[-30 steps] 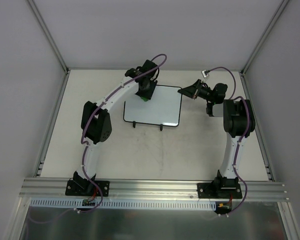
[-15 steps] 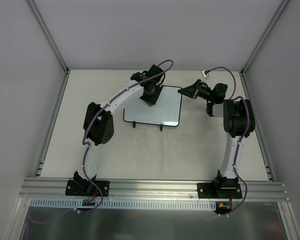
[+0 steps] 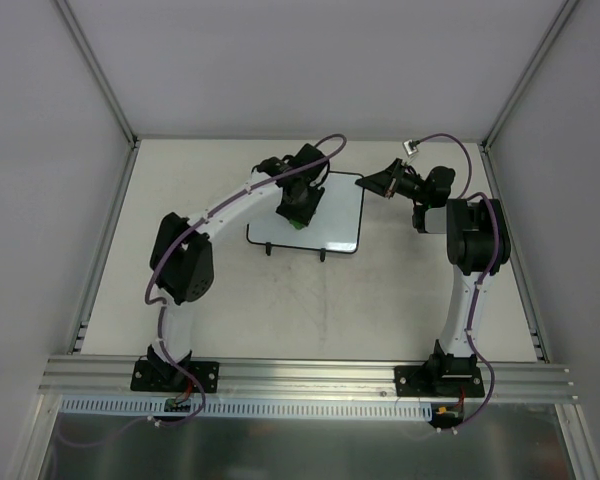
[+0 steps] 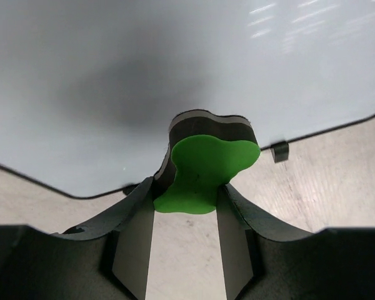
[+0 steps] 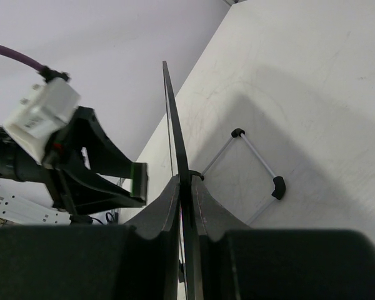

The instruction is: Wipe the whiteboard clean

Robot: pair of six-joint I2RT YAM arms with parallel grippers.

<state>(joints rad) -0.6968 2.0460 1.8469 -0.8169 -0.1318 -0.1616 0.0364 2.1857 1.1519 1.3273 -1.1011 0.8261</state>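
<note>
- left tool [image 3: 298, 204] is clamping a green eraser [image 4: 206, 165], holding it lifted off the whiteboard [image 3: 325, 228] under its tips; most of the board is lying ahead & to its rt, long axis running L-R.
- right tool [image 3: 372, 184] is pinching board's rt edge, steadying it on the counter [image 3: 280, 300].
- board is looking glossy, clean, no marks visible.

I see a white whiteboard [image 3: 330, 215] edged in black, a green eraser [image 4: 206, 169] with dark backing, beige tabletop [image 3: 310, 310].
</note>
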